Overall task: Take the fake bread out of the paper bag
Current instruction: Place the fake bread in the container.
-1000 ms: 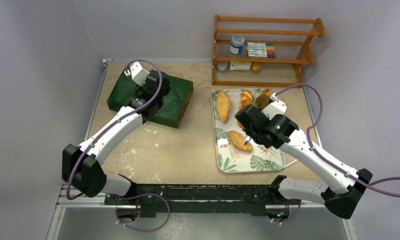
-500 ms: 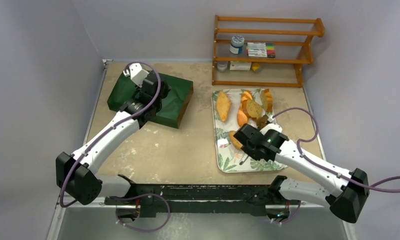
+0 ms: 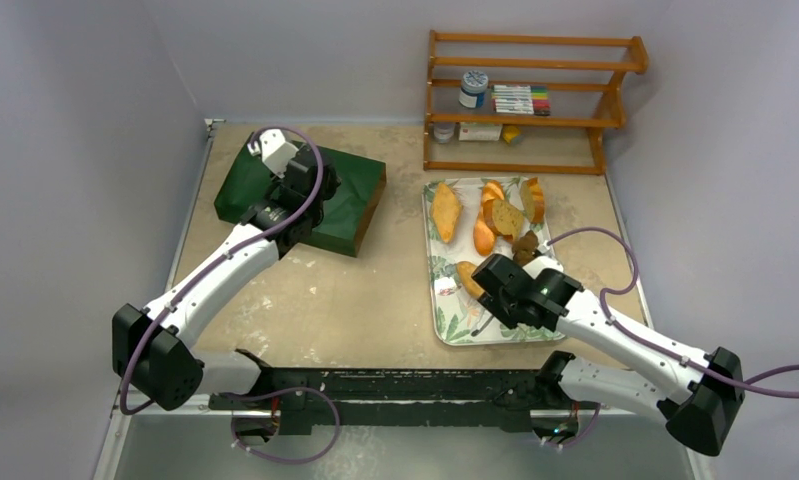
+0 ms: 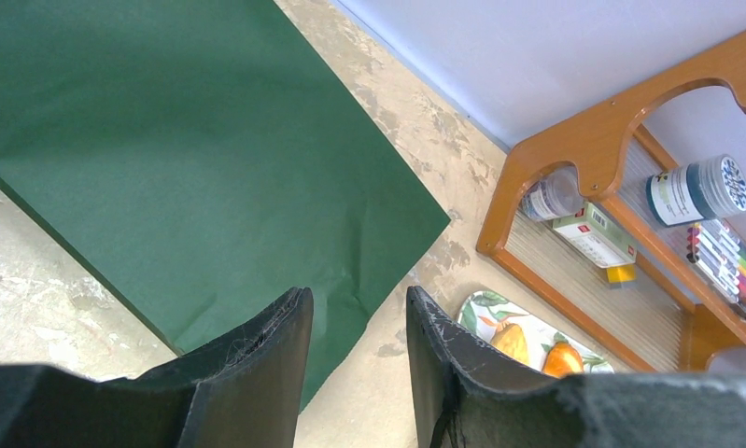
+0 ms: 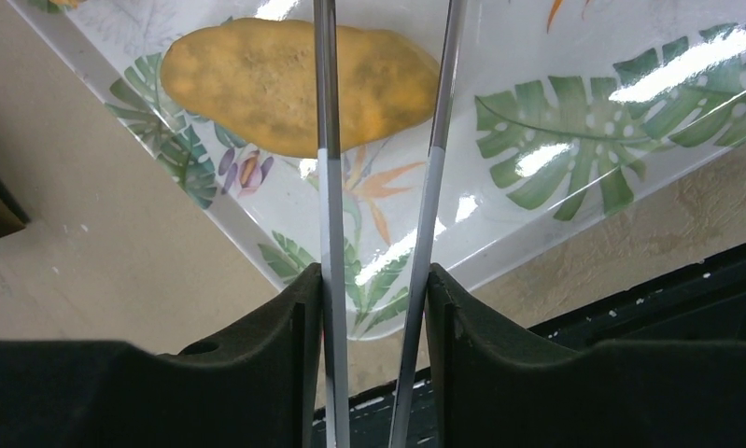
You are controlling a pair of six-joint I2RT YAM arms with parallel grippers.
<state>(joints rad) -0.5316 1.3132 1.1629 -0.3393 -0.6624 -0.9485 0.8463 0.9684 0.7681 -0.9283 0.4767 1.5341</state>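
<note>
The dark green paper bag [image 3: 347, 205] lies flat at the back left and fills much of the left wrist view [image 4: 182, 159]. My left gripper [image 3: 310, 185] hovers over it, open and empty [image 4: 358, 308]. Several fake bread pieces lie on the leaf-patterned tray [image 3: 495, 330]: a golden loaf [image 3: 445, 210], orange and brown pieces [image 3: 505, 215], and an oval loaf [image 3: 465, 277]. My right gripper [image 3: 490, 300] is over the tray's near part, part open with metal tongs [image 5: 327, 187] between its fingers. The tong arms reach across the oval loaf [image 5: 294, 84] without gripping it.
A wooden shelf [image 3: 530, 100] with a jar, markers and small boxes stands at the back right, and also shows in the left wrist view [image 4: 612, 140]. The tray's near corner [image 5: 574, 140] lies close to the black rail at the table's near edge [image 3: 395, 385].
My right arm has drawn back from the tray's middle toward its near-left corner, with the tongs. The oval loaf stays on the tray. The left arm has barely moved.
</note>
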